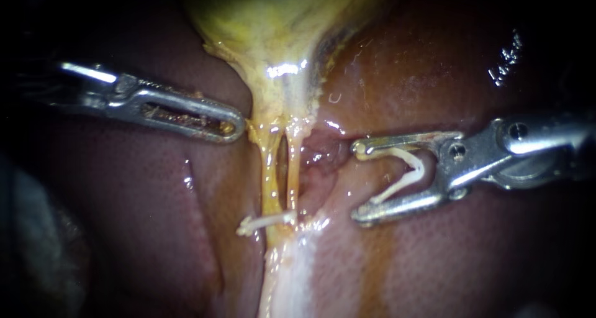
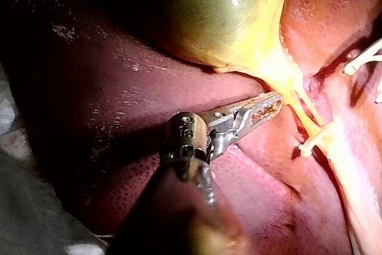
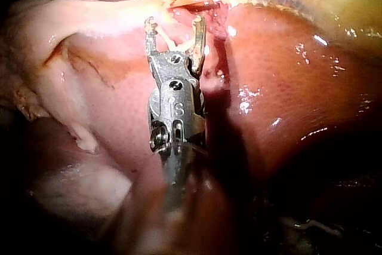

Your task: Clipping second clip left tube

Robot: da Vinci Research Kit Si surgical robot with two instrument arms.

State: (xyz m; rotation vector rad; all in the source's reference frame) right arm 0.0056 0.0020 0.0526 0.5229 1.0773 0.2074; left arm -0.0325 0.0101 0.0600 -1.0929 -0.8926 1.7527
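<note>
Jaws of right tool (image 1: pixel 359 181) spread wide, cradling fresh clip (image 1: pixel 418 166), while left tube (image 1: pixel 270 175) lies crosswise ahead of them.

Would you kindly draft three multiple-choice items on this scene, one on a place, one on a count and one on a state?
1. Where is the carried clip of the right instrument?
A closed around one tube
B beside the tubes, touching neither
C across both tubes

2. How many white clips show in the endoscope view?
A one
B two
C three

3. How do the right instrument's jaws stand?
A wide apart, holding the open clip
B shut and empty
C shut on a tube

Answers:
1 B, bare tissue shows between the carried clip and the tubes.
2 B, there is the carried clip and a placed clip lying across the tubes.
3 A, a wide gap shows, with the clip's legs against both jaws.
</note>
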